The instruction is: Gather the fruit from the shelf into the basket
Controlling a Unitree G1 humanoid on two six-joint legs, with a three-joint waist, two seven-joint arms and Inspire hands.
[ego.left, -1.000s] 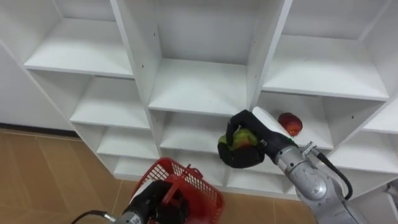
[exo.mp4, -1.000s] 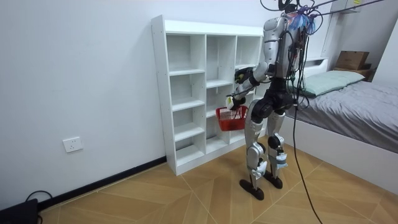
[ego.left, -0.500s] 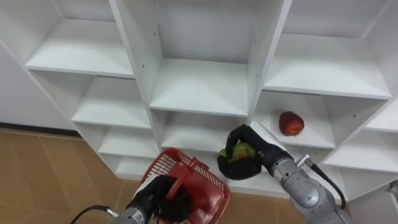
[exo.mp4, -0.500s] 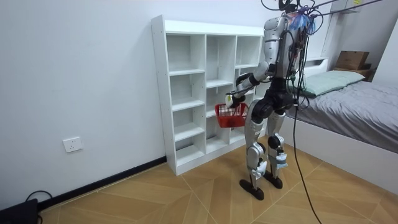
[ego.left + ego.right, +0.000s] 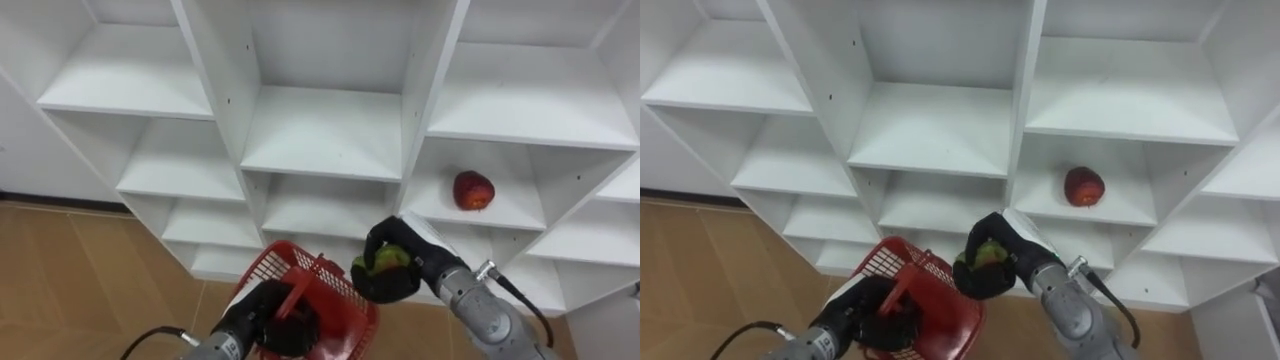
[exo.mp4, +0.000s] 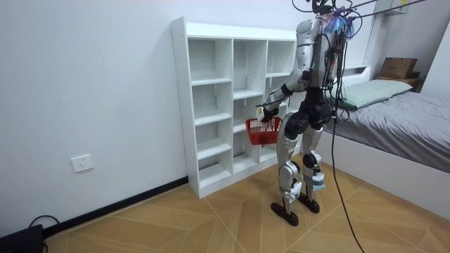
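The right hand (image 5: 400,288) clasps a round green fruit (image 5: 383,262) beside the red mesh basket (image 5: 345,305), which the left hand (image 5: 262,318) grips by its handle. A red apple (image 5: 473,190) lies uncollected on the white closet shelf (image 5: 520,212).

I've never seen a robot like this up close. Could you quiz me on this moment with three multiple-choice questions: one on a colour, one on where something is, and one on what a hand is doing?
1. What colour is the basket?
A. Blue
B. Red
C. White

2. Where does the red fruit lie?
A. In the basket
B. On a closet shelf
C. On the floor

3. What is the right hand doing?
A. Hanging open and empty
B. Shut on a greenish fruit
C. Pressing flat on a wall

Answers:
1 B: its mesh is red.
2 B: it sits alone in a compartment of the right column.
3 B: its fingers curl round the fruit near the basket, which the left hand holds by the handle.
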